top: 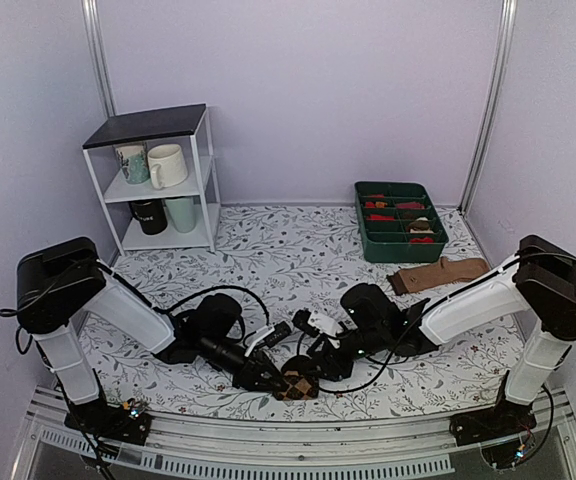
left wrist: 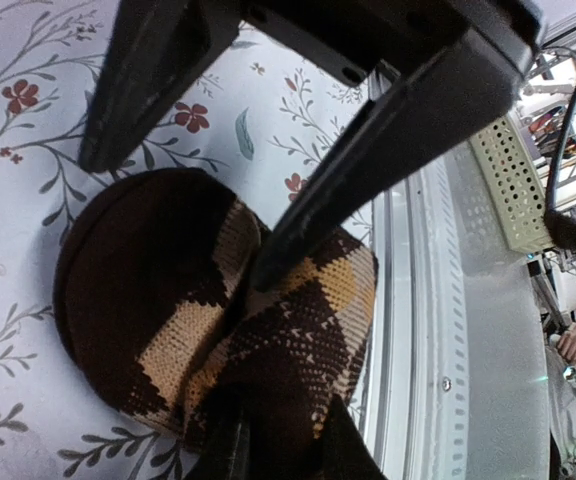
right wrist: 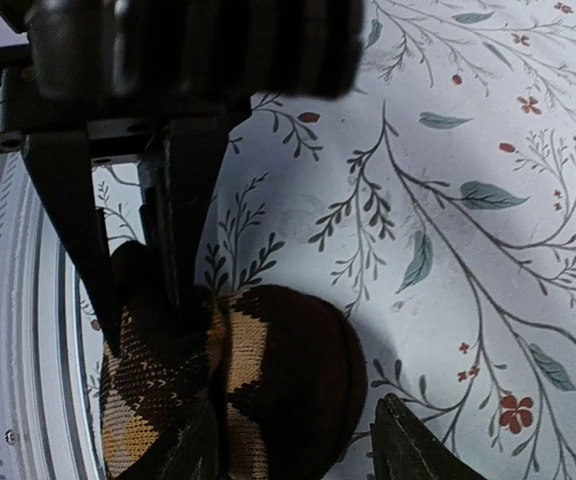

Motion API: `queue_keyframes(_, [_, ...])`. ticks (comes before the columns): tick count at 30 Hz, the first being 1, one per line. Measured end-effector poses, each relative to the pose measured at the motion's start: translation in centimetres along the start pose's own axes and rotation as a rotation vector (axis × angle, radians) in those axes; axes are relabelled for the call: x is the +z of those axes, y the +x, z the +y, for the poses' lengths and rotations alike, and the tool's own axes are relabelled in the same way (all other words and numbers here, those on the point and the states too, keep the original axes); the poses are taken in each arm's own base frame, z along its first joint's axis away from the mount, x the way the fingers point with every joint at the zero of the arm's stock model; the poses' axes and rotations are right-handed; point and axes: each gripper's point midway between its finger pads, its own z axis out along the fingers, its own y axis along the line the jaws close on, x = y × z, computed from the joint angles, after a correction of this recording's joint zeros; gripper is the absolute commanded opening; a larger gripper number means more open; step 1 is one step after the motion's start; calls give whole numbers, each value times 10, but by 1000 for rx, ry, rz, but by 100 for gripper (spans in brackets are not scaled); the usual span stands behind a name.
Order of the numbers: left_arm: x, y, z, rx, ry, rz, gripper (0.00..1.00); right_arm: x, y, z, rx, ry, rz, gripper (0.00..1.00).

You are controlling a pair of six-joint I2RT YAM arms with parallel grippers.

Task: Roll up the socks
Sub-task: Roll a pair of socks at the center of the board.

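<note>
**Right gripper** (left wrist: 176, 222): jaws apart. One fingertip rests on the fold at the middle of the socks (left wrist: 298, 330). The other stands just off the bundle's rounded edge, over the tabletop (left wrist: 8, 350). Nothing is held.

**Left gripper** (right wrist: 148, 325): jaws drawn close with a ridge of knit between them. Judged to be clamped on the socks, on the side nearest the rail.

**Socks:** dark brown with tan-orange diamonds. They lie as a compact, partly rolled bundle at the near edge of the tabletop, just beside the metal rail (left wrist: 448, 330) and between the two grippers.

**Handling, as judged:**
- The knit is light, soft and limp. It will compress under the fingers and is likely to spring loose if released.
- It is neither fragile nor slippery. The knit gives purchase, but the layers may slide on one another.
- The best hold is across the full thickness of the roll, or on the cuff edge if it is to be turned over the bundle.
- Pinching one outer layer risks pulling the roll open.

**Surroundings:** a plain tan sock (top: 438, 273) lies well apart to the right, near a green tray (top: 361, 225).
</note>
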Motion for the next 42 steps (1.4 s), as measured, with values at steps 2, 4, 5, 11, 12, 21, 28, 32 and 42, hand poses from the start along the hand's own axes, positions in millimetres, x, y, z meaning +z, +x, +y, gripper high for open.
queue_keyframes(2, [0, 0, 0, 3, -1, 0, 9, 1, 6, 6, 17, -35, 21, 49])
queue_keyframes(4, [0, 0, 0, 6, -1, 2, 9, 1, 8, 9, 27, -54, 27, 40])
queue_keyframes(5, [0, 0, 0, 8, -1, 2, 9, 2, 9, 10, 37, -60, 33, 36])
queue_keyframes(11, [-2, 0, 1, 9, -17, 16, 9, 18, 16, 5, 90, -76, 70, 17])
queue_keyframes(12, [-2, 1, 1, 13, -20, 20, 9, 20, 14, 2, 93, -73, 69, 17])
queue_keyframes(21, [-1, -7, 1, 29, -43, 64, 8, 44, -9, -20, 95, -53, 32, 16])
queue_keyframes(28, [4, -8, 1, 37, -26, 72, 8, 40, -9, -24, 97, -36, 10, 32])
queue_keyframes(32, [4, -5, 2, 32, -20, 59, 8, 17, 0, -30, 115, 24, -1, 49])
queue_keyframes(42, [5, -5, 2, 25, -17, 49, 7, -73, -41, -23, 35, 102, -242, 57])
